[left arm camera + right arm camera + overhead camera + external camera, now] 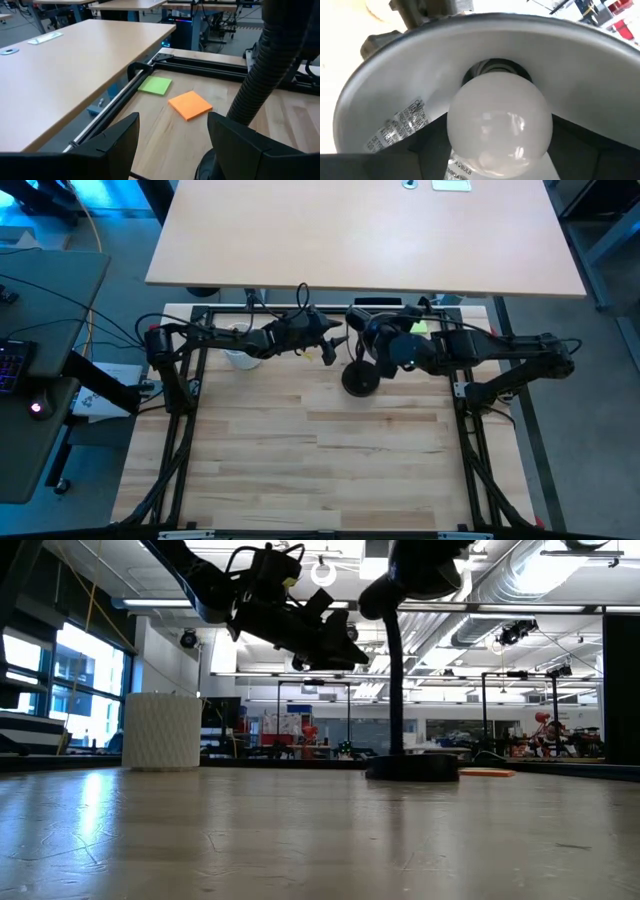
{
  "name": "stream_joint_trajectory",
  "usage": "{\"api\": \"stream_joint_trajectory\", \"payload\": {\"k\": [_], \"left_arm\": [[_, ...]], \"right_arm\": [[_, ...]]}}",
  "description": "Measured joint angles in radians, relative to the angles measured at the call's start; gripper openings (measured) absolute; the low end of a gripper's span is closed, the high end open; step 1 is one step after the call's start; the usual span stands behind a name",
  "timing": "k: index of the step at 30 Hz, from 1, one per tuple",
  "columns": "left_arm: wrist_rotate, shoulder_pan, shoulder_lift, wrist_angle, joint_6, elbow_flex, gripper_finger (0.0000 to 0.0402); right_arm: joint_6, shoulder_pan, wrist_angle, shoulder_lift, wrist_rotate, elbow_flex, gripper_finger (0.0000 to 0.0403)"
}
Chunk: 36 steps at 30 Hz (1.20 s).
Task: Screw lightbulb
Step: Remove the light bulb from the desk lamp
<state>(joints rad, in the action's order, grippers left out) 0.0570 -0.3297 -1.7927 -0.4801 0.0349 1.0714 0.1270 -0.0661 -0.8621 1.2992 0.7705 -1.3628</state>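
Note:
The white frosted lightbulb [500,125] sits inside the black desk lamp's shade [395,100], with its base end at the socket [495,69]. My right gripper [500,145] reaches into the shade's mouth and is opening around the bulb; in the high view it is at the lamp head [378,335]. The lamp's round base [360,380] stands on the wooden table. My left gripper [172,130] is open and empty, held above the table just left of the lamp's neck [260,75], near the far edge [335,330]. My right gripper has the bulb's rounded glass [457,135] between its two fingers, one dark finger [427,145] on each side. The fingers point into the shade's open mouth, toward the socket. The bulb is clear of the table, its base end hidden behind the glass.
A white ribbed cup [162,730] stands at the table's far left [240,358]. A green sticky note [155,85] and an orange one [190,105] lie on the table near the far frame rail. A second, pale desk [360,230] stands beyond the far edge.

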Motion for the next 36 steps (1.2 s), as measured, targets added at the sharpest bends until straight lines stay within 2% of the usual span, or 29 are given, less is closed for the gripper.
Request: {"api": "stream_joint_trajectory", "payload": {"k": [7, 15, 18, 23, 28, 31, 36], "left_arm": [[-0.001, 0.004, 0.0, 0.013, 0.002, 0.0, 0.0229], [-0.001, 0.004, 0.0, 0.02, 0.003, 0.0, 0.0229], [-0.001, 0.004, 0.0, 0.021, 0.003, 0.0, 0.0229], [0.0, 0.004, 0.0, 0.021, 0.003, 0.0, 0.0229], [-0.001, 0.004, 0.0, 0.021, 0.003, 0.0, 0.0229], [-0.001, 0.004, 0.0, 0.02, 0.003, 0.0, 0.0229], [-0.001, 0.004, 0.0, 0.019, 0.018, 0.0, 0.0229]], "right_arm": [[0.039, -0.024, -0.003, 0.001, 0.032, -0.005, 0.0341], [-0.016, -0.081, -0.087, 0.0, 0.02, -0.103, 0.0347], [-0.134, -0.098, -0.154, 0.0, -0.002, -0.132, 0.0347], [-0.463, -0.12, -0.259, -0.011, -0.032, -0.154, 0.0346], [-0.808, -0.127, -0.251, -0.058, 0.016, -0.073, 0.0346], [-0.966, -0.127, -0.138, -0.087, 0.065, 0.017, 0.0346], [-0.986, -0.113, 0.165, -0.11, 0.062, 0.133, 0.0342]]}}
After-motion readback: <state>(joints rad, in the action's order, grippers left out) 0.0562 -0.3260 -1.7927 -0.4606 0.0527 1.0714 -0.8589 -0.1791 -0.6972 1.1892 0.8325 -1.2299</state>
